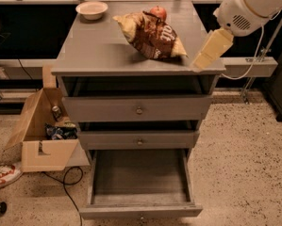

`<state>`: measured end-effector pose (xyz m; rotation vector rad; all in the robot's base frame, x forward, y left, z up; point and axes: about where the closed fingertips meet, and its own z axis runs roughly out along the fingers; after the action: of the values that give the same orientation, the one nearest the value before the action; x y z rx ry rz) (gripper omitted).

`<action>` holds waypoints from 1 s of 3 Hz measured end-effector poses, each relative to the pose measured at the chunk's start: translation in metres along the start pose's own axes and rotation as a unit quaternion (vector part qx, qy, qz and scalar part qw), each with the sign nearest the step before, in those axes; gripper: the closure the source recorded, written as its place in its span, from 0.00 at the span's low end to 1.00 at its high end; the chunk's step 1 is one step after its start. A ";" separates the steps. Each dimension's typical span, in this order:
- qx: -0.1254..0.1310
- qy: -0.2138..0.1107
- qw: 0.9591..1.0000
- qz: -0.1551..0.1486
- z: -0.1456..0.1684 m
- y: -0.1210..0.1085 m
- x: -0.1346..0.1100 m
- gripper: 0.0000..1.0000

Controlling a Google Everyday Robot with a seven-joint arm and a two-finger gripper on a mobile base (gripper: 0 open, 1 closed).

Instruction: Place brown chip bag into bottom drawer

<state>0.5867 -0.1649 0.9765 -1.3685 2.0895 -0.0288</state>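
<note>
The brown chip bag (150, 34) lies on top of the grey cabinet (98, 51), right of the middle, with its dark brown middle facing up. The bottom drawer (139, 211) is pulled out and its tray holds nothing. The two drawers above it are partly open. My gripper (204, 57) hangs from the white arm at the upper right. It sits over the cabinet top's right front corner, just right of the bag and apart from it.
A red apple (158, 12) sits behind the bag and a white bowl (91, 8) at the cabinet's back left. An open cardboard box (41, 140) with items stands on the floor to the left, with a black cable (67, 182) beside it.
</note>
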 end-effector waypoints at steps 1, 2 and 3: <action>0.006 -0.046 0.999 -0.011 0.035 -0.011 -0.053 0.00; 0.018 -0.082 0.996 -0.003 0.073 -0.022 -0.103 0.00; 0.043 -0.097 0.994 0.013 0.108 -0.035 -0.140 0.00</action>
<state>0.7072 -0.0307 0.9712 -1.2417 1.9216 0.0234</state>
